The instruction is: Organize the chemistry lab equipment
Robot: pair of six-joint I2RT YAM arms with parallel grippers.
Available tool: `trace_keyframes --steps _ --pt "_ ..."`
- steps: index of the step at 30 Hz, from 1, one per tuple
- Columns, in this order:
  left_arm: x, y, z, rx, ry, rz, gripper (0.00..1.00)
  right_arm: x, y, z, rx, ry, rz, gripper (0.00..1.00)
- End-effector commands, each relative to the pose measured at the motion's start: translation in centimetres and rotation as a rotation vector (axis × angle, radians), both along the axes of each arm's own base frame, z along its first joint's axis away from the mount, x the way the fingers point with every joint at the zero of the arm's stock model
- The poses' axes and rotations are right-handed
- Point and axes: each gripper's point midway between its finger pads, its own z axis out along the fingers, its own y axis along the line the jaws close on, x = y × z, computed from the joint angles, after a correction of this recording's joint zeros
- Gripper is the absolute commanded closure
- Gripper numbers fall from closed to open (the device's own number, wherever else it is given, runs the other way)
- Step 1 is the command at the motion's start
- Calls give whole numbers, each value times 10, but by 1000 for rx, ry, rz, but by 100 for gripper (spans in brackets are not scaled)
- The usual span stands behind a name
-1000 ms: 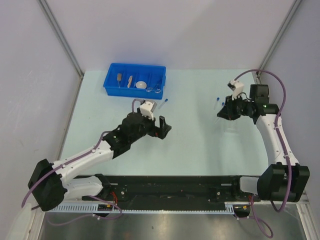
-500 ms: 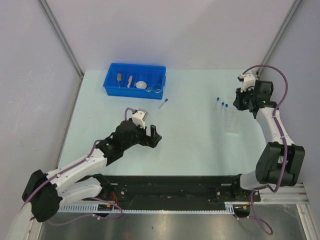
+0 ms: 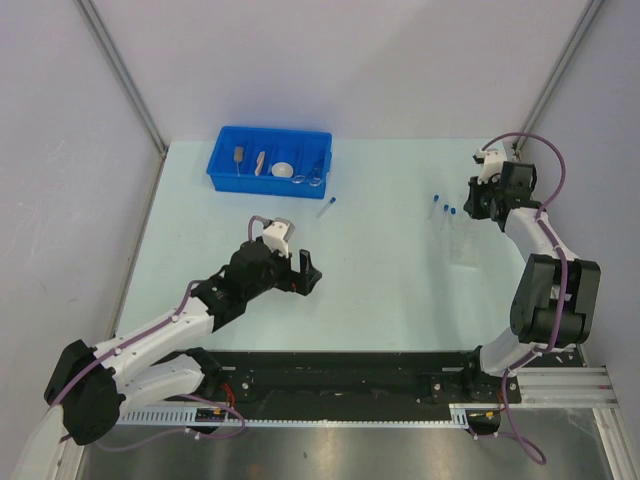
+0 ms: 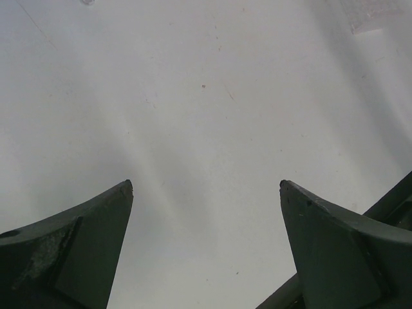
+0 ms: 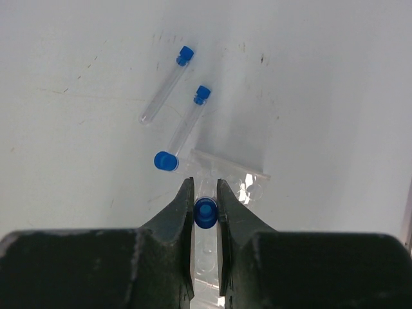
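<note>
In the right wrist view my right gripper (image 5: pixel 205 196) is shut on a clear tube with a blue cap (image 5: pixel 205 213), held upright over the clear plastic tube rack (image 5: pixel 235 177). Two more blue-capped tubes (image 5: pixel 166 85) (image 5: pixel 190 116) lie on the table beyond the rack. A third blue cap (image 5: pixel 165 161) shows end-on at the rack's left corner. From above, the right gripper (image 3: pixel 476 205) sits at the far right beside the rack (image 3: pixel 461 242). A lone tube (image 3: pixel 326 206) lies mid-table. My left gripper (image 3: pixel 305 272) (image 4: pixel 206 187) is open over bare table.
The blue divided bin (image 3: pixel 224 172) stands at the far left, holding wooden-handled tools (image 3: pixel 240 155), a white round dish (image 3: pixel 283 170) and wire tongs (image 3: pixel 314 172). Walls close in on the left, back and right of the table.
The right arm has pulled back toward the far right corner, staying shut on the tube. The left arm has drawn back toward me and to the left, still open.
</note>
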Motion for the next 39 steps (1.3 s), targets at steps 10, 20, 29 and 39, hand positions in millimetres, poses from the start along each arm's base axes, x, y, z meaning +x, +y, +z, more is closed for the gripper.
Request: trace_keyframes --steps 10,20,29,39 --pt "1 2 -4 -29 17 17 0 26 -14 -16 -13 -26 -30 97" --pt "2 3 -4 -31 18 22 0 20 -11 -34 3 36 -20 95" --pt "1 3 -5 -33 22 19 0 14 -7 -31 17 48 0 87" --pt "1 4 -3 -40 18 18 0 9 0 5 57 -25 29 66"
